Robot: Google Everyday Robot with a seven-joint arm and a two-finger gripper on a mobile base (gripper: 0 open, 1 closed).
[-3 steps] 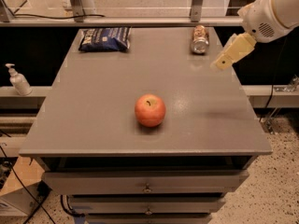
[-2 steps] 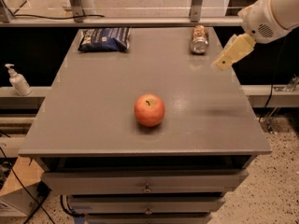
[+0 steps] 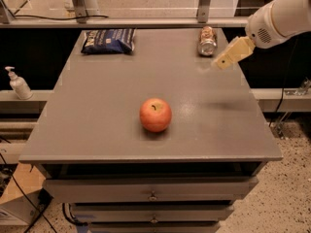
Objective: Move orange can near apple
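The white arm comes in from the upper right of the orange can and slopes down toward it; its tan gripper hangs in the air just right of the can, tilted down-left, apart from it

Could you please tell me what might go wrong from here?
1. The orange can lies on its side near the far edge of the table; the hand, hovering beside it, could nudge it and set it rolling.
2. The apple is round and sits free mid-table; a can set down against it might push it away.
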